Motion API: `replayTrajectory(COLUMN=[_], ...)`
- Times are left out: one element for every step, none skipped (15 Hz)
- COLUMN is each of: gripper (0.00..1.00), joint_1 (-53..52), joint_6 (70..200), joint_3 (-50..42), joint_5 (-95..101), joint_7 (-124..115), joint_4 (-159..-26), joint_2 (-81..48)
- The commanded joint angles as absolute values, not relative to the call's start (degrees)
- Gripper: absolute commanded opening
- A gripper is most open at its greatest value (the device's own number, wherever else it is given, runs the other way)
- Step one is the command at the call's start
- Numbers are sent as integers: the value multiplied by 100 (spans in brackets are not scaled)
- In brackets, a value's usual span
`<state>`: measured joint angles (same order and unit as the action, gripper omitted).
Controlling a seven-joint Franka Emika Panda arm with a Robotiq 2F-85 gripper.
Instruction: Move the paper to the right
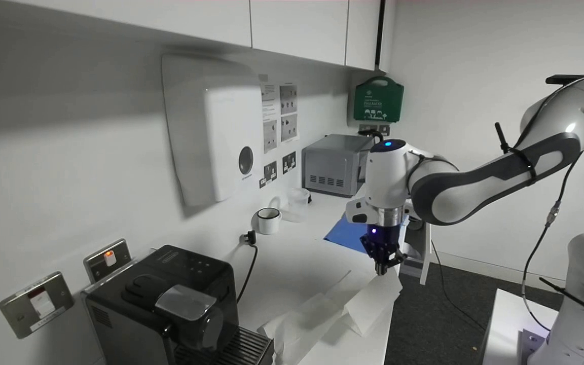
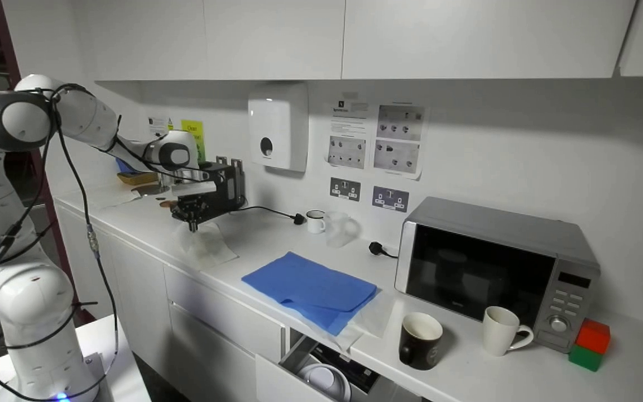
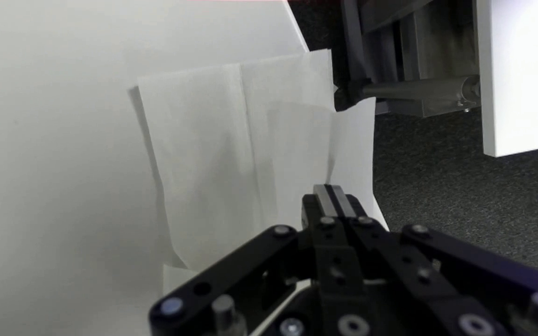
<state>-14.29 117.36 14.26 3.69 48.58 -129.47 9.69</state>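
The paper [image 1: 373, 304] is a thin white sheet at the counter's front edge. It also shows in another exterior view [image 2: 210, 248] and in the wrist view [image 3: 203, 149], creased and partly overhanging the edge. My gripper [image 1: 381, 269] points down at the paper's edge-side part; it also shows in an exterior view [image 2: 193, 226]. In the wrist view the fingertips [image 3: 329, 187] are together, and a fold of the paper runs into them. The paper looks pinched and raised a little there. Its part behind the fingers is hidden.
A blue cloth [image 2: 310, 285] lies on the counter [image 1: 292, 258], above an open drawer [image 2: 293, 385]. More white sheets [image 1: 302, 324] lie near the coffee machine [image 1: 170, 299]. A dark mug [image 2: 419, 343] and a white mug [image 2: 500, 329] stand by the microwave [image 2: 483, 268].
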Motion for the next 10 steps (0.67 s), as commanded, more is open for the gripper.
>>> replayTrajectory(gripper=[0,0,0,0,0,0,0,0,0,0], joint_1=[-1510,-1521,-1527,-1537,-1543,-1552,-1560,-1574,-1586,-1600], joint_6=[11554,11497,11456,11416,11368,11361,11368,11396,11393,11384], joint_3=[1321,1308,1297,1284,1268,1246,1227,1208,1194,1178], joint_5=[354,355,373,371,374,356,341,328,324,325], joint_7=[4730,4713,4694,4690,4695,4711,4707,4702,4689,4680], joint_4=[-13229,-13232,-13241,-13249,-13265,-13304,-13361,-13446,-13510,-13560], joint_2=[1588,1668,1737,1799,1870,1979,2087,2235,2350,2454])
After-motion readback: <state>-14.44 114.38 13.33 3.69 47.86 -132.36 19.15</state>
